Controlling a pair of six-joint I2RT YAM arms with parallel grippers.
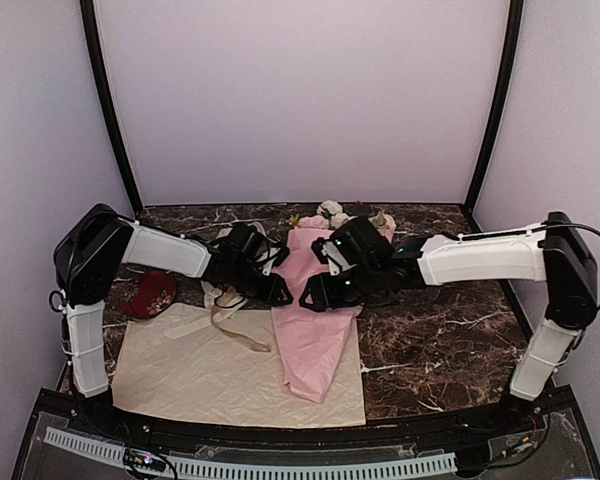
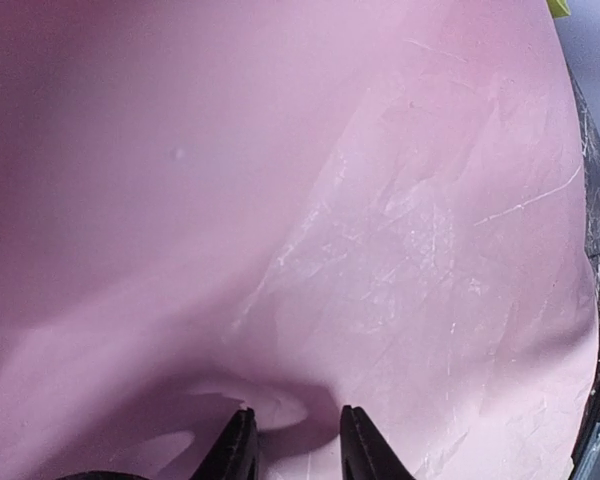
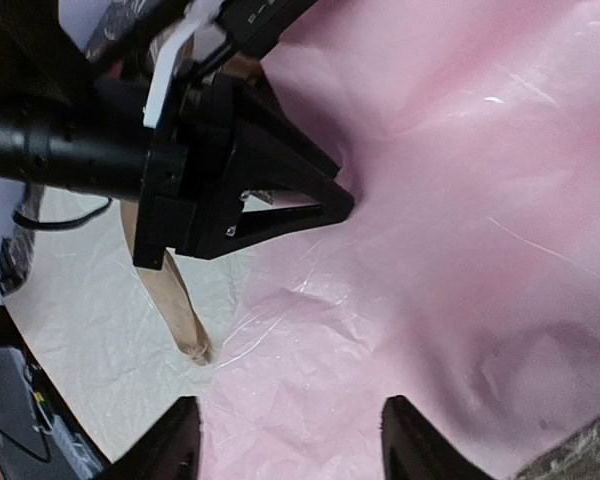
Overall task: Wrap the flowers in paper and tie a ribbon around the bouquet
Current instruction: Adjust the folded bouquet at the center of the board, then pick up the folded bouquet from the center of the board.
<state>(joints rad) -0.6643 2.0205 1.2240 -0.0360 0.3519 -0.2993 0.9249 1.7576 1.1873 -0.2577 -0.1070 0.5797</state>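
Wrapping step, cone formed. Left jaws pinch a fold of the paper (image 2: 380, 250); right jaws wide, empty. Next, likely: right steadies bouquet (image 1: 315, 340); ribbon (image 1: 242, 335) not yet tied.

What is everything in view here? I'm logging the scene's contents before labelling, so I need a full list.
bouquet: one, pink paper cone, table centre, narrow end nearest the arm bases
flower heads: a few, pink and cream, at the cone's far wide end
cream sheet: one, pale beige, flat at near left, under the cone's narrow end
ribbon: one, tan, on the cream sheet left of the cone
red round object: one, dark red, far left
table: one, dark marble
left arm, right arm: white and black, meeting over the cone
left gripper: black, pressed into the pink paper
right gripper: black, open over the pink paper
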